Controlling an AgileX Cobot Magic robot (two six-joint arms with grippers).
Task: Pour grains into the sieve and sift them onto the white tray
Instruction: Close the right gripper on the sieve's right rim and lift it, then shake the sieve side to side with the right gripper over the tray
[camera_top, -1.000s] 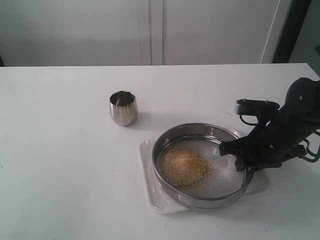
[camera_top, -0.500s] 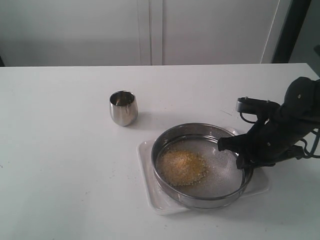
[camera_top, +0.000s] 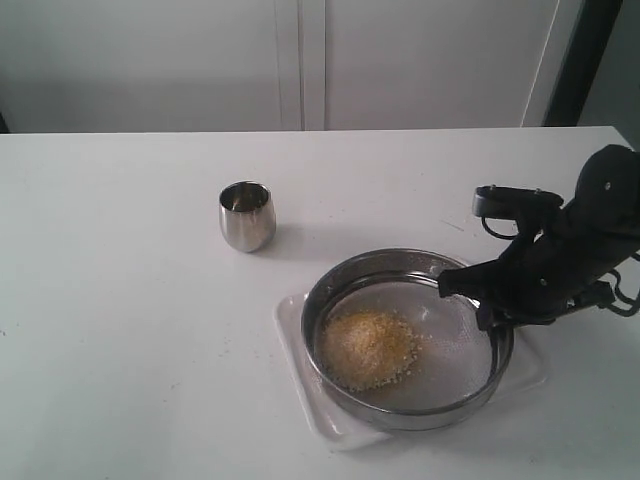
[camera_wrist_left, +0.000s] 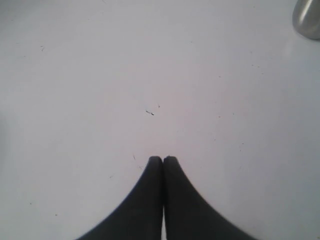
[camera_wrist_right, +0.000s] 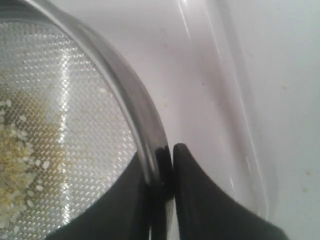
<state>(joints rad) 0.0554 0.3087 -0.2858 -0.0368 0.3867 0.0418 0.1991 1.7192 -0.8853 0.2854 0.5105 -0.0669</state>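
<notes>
The wide steel sieve (camera_top: 408, 340) rests over the white tray (camera_top: 300, 390) at the front right of the table. A heap of yellow and pale grains (camera_top: 368, 348) lies on its mesh, left of centre. My right gripper (camera_top: 487, 307) is shut on the sieve's right rim. In the right wrist view one finger is inside the rim (camera_wrist_right: 135, 107) and one outside, with grains (camera_wrist_right: 15, 165) on the mesh and the tray (camera_wrist_right: 240, 125) beneath. My left gripper (camera_wrist_left: 163, 159) is shut with nothing in it, over bare table; it does not show in the exterior view.
A small rounded steel cup (camera_top: 246, 215) stands upright on the table behind and left of the sieve; its edge (camera_wrist_left: 307, 20) shows in a corner of the left wrist view. The white table (camera_top: 120, 300) ends at a wall behind.
The sieve, held by my right gripper, has shifted slightly to the right and forward over the tray. The grain heap has spread and moved with it. The cup has not moved.
</notes>
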